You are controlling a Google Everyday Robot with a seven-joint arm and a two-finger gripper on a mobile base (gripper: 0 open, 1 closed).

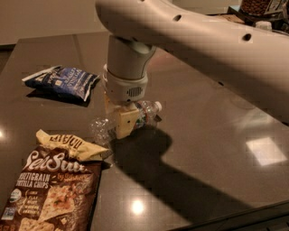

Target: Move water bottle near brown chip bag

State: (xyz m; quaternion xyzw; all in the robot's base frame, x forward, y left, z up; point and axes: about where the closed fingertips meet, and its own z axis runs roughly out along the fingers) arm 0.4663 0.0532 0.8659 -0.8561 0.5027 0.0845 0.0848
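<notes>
The water bottle (146,113) is clear with a white cap pointing right; it lies sideways in my gripper (123,124), which is opening around its middle, just above the dark table (203,113). The bottle's clear base end (100,127) sticks out to the left. The brown chip bag (49,180) lies flat at the front left, its tan top (72,144) close below and left of the bottle. My arm (203,49) reaches in from the upper right.
A smaller dark blue bag (63,82) lies at the back left. Dark objects (262,9) stand at the far right corner. The table's front edge (244,216) runs along the lower right.
</notes>
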